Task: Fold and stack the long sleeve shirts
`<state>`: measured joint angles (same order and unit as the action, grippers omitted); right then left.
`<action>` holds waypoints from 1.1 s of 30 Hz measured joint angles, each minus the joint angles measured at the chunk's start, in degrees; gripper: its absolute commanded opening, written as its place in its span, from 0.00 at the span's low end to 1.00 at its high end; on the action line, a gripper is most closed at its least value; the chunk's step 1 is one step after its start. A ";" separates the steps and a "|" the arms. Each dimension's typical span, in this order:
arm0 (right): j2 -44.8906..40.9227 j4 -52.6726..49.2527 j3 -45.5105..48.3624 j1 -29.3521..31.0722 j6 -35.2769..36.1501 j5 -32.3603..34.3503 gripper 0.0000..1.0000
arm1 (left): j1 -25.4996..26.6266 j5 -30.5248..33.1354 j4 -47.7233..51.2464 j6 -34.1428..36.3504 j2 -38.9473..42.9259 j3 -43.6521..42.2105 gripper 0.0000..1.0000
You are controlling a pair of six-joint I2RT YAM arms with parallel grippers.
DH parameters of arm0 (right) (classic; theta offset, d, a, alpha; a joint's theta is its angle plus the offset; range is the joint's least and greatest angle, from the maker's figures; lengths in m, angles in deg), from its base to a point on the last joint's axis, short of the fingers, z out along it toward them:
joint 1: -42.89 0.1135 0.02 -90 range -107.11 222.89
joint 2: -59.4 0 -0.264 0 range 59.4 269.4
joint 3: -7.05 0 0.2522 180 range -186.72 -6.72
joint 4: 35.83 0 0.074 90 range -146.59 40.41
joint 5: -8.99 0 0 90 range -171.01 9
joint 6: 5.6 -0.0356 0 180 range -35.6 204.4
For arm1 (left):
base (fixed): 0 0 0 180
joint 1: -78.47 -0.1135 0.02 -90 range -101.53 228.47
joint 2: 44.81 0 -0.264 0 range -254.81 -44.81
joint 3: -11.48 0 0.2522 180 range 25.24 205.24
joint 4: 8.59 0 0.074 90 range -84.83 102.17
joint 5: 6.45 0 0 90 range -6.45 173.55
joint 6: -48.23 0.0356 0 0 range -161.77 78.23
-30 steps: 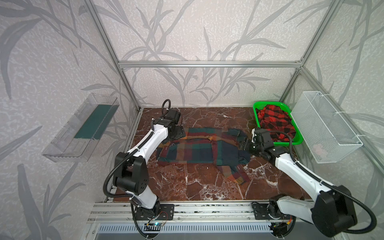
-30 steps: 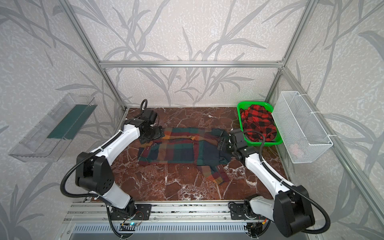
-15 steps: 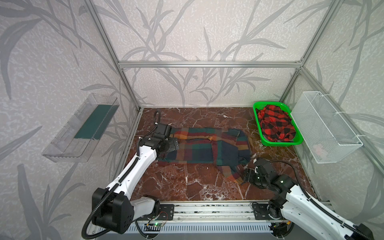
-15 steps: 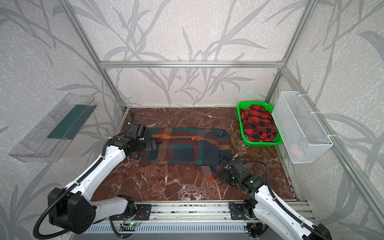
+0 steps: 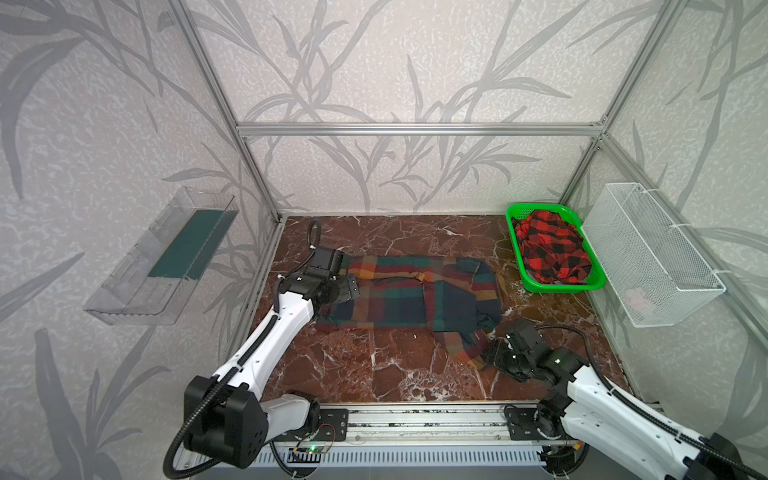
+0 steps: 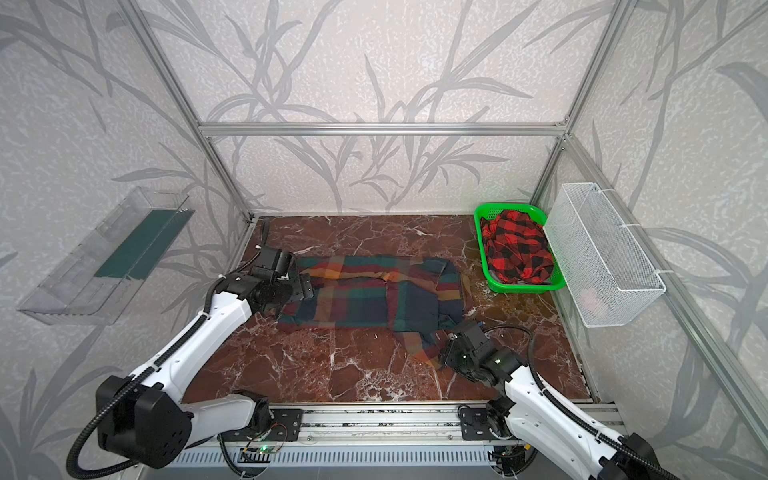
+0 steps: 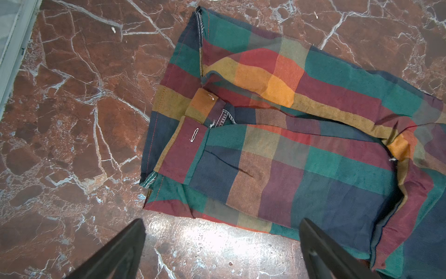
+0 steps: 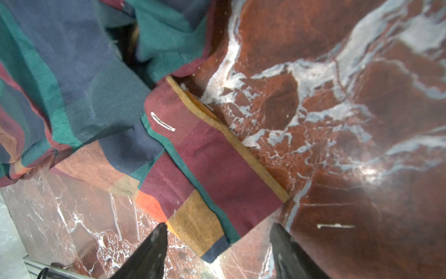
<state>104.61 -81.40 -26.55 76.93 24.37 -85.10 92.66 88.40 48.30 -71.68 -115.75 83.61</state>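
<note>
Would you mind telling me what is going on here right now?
Two robot arms are working on the multicolour plaid shirt, spread on the marble table. The left gripper hangs open over one end; the right gripper, open, straddles a sleeve cuff without gripping it. The red-and-black shirt lies crumpled in the green basket.

Leaf-patterned pale walls (image 5: 395, 62) on aluminium rails (image 5: 415, 129) rise beyond the left gripper (image 5: 353, 287) and right gripper (image 5: 489, 356). Veined red-brown marble floor (image 5: 386, 365) lies beneath both, with glare just beside each.
</note>
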 measured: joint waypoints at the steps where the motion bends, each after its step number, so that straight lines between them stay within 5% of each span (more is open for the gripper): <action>1: 0.87 0.33 0.00 0.50 -0.42 0.02 0.65 | 0.00 0.00 0.00 0.00 0.02 0.00 0.99; 5: 4.46 2.34 -0.24 2.34 -1.92 0.44 0.60 | -0.07 0.00 -0.02 0.00 0.15 -0.02 0.99; 13: 8.90 7.06 -0.57 3.15 -1.40 2.97 0.25 | -0.44 0.00 -0.09 0.00 0.15 -0.02 0.99; 23: 9.40 9.40 -1.81 3.15 4.31 7.54 0.00 | -0.72 0.00 -0.11 -0.02 0.15 -0.04 0.99; 33: 4.90 13.33 -13.07 3.15 18.91 11.61 0.00 | -1.09 0.33 -0.26 -0.02 1.49 -0.04 0.99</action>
<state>109.51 -68.07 -39.62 80.08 43.27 -73.50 91.57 88.72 48.04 -71.70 -114.26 83.56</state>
